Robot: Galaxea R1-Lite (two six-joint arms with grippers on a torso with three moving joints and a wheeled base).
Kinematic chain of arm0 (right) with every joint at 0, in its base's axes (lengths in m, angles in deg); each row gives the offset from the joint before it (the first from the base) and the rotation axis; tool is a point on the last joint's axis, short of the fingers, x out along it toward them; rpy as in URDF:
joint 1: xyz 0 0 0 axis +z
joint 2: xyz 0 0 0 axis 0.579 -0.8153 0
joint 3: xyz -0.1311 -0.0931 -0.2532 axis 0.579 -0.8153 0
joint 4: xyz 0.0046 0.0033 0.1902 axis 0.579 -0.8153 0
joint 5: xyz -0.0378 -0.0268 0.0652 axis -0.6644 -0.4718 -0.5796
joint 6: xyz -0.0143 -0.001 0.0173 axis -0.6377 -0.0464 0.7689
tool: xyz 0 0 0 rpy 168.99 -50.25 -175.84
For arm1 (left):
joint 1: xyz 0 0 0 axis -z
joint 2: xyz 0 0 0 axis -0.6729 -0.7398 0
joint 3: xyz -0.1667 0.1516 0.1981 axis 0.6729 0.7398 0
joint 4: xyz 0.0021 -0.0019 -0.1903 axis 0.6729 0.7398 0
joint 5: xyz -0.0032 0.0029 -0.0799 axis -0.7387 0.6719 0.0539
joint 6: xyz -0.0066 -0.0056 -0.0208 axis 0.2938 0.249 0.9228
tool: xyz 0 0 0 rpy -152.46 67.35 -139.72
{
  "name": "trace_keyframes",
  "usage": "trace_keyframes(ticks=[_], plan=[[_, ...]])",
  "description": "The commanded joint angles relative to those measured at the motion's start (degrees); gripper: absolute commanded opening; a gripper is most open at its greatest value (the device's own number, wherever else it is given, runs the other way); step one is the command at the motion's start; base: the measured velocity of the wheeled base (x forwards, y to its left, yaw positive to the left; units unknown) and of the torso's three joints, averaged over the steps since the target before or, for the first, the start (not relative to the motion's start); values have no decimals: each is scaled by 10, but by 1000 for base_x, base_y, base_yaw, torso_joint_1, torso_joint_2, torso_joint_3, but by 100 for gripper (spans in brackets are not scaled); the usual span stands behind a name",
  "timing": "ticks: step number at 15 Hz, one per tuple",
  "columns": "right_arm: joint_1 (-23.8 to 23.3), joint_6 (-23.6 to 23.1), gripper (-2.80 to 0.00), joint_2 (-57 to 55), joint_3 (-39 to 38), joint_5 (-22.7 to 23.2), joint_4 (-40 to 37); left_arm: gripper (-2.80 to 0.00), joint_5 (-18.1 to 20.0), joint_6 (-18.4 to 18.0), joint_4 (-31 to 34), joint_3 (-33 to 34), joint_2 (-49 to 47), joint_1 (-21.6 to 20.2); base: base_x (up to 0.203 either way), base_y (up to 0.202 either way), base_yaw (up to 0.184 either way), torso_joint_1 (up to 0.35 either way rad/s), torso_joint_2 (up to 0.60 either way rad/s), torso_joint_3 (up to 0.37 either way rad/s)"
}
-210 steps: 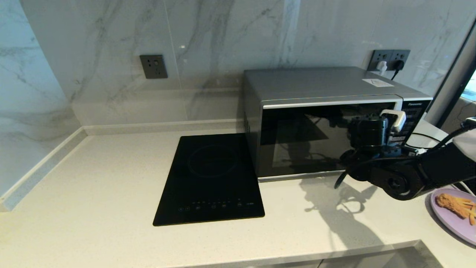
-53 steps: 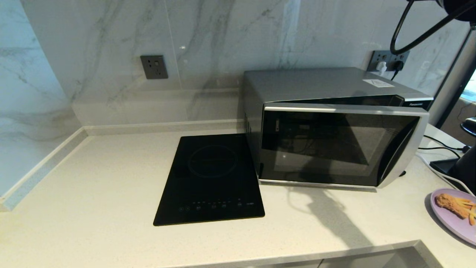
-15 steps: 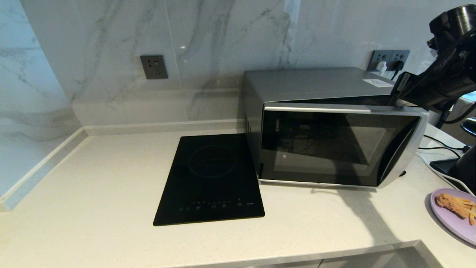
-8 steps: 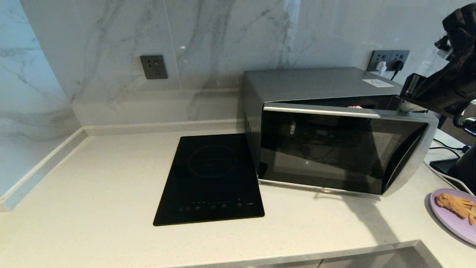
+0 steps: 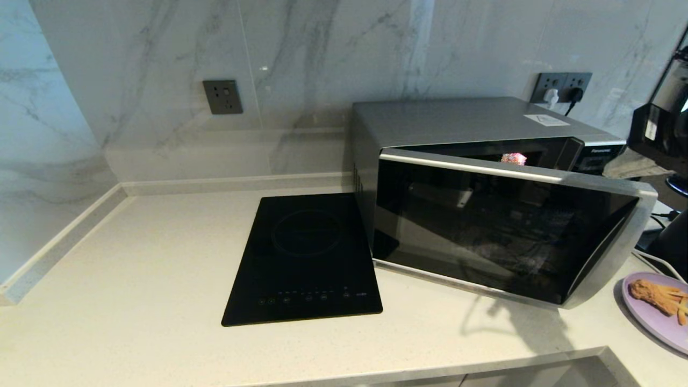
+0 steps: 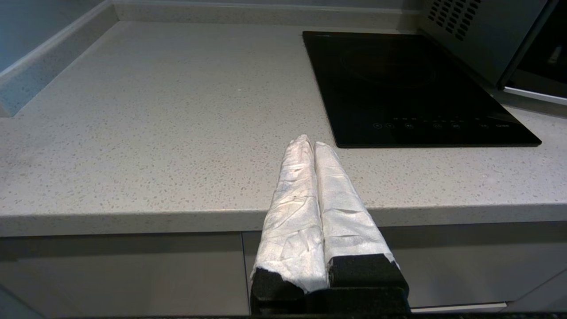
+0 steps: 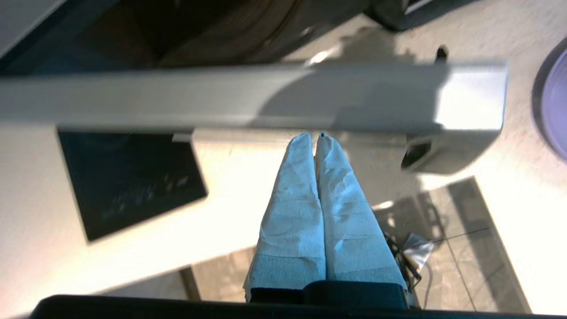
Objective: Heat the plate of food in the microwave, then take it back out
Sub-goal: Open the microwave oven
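beside the microwave [image 5: 484, 177], off its right front corner, your plate of food [image 5: 658, 310] waits on the counter while the right gripper [image 7: 312, 135], fingers pressed together, sits at the half-open door's top edge; loading, heating, retrieval remain, left gripper [image 6: 308, 141] closed, idle.

One microwave [image 5: 500, 204], one plate of food [image 5: 658, 312], one hob [image 5: 306, 258], two grippers.

Microwave [image 5: 473, 161] on counter [image 5: 134, 279], door [image 5: 505, 231] ajar, swung partway out. Black hob [image 5: 303, 258] just left. Plate [image 5: 653, 317] with chicken, fries at right edge. Wall sockets [image 5: 222, 96] behind.
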Motion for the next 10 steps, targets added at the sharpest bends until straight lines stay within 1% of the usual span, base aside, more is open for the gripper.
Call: trace_keyframes(ticks=[1,3,5,6,8,10], plan=[[15,3,-280,53,-24,3,-7,-280,0,0,0,0,-1,0,0,0,0,0,0,0],[5,3,-280,32,-20,-13,-3,-280,0,0,0,0,-1,0,0,0,0,0,0,0],[-1,4,-280,0,-19,-62,10,-280,0,0,0,0,-1,0,0,0,0,0,0,0],[-2,5,-280,-16,-19,-79,25,-280,0,0,0,0,-1,0,0,0,0,0,0,0],[-3,4,-280,-38,-17,-89,51,-280,0,0,0,0,-1,0,0,0,0,0,0,0],[-4,3,-280,-55,-8,-101,57,-280,0,0,0,0,-1,0,0,0,0,0,0,0]])
